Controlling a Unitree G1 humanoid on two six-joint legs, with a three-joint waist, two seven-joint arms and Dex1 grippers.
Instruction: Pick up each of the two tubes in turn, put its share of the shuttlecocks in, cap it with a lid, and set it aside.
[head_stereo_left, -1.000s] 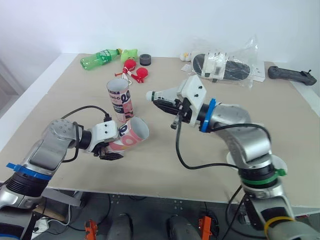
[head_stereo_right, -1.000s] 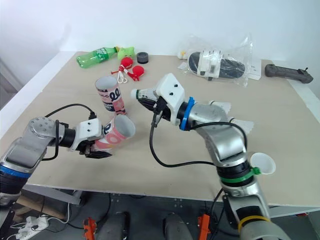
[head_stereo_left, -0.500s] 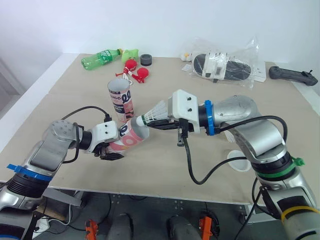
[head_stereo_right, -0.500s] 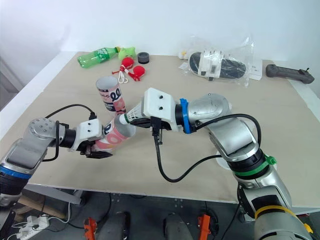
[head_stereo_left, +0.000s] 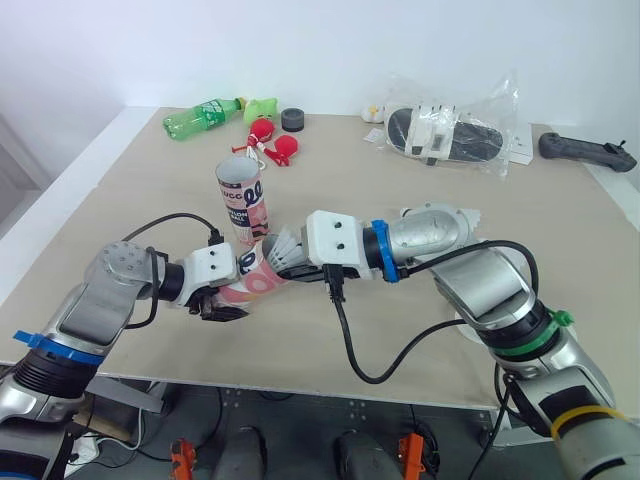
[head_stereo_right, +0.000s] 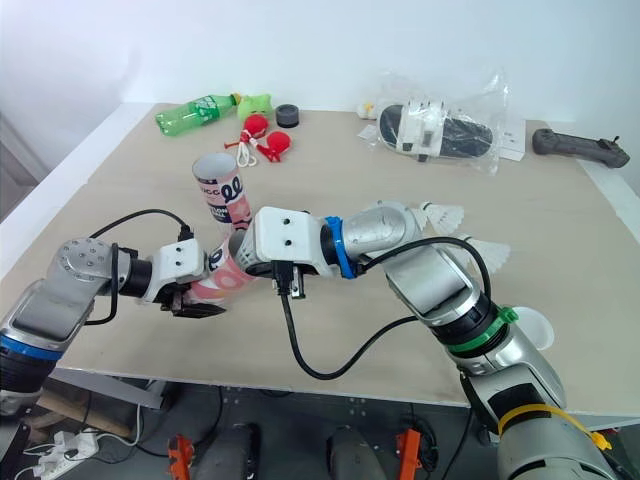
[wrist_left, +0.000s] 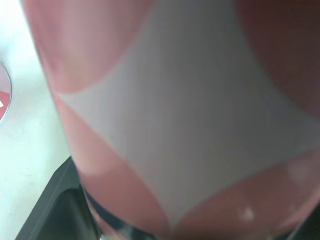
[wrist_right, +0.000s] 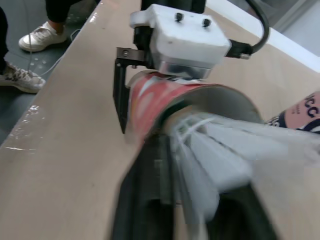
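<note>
- The left tool (head_stereo_left: 226, 300) is clamping the pink tube (head_stereo_left: 258, 279), holding it tilted over the worktop (head_stereo_left: 150, 200).
- The right tool (wrist_right: 197, 170) is letting go of a shuttlecock (head_stereo_left: 284, 247), whose cork end is sitting in the tube's open mouth.

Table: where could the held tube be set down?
Bare table lies between the green bottle, the standing tube and the left edge. Another patch runs between that tube and the plastic bag; a third lies in front of the black handle. Crowded: the far edge, and the middle around the held tube.
</note>
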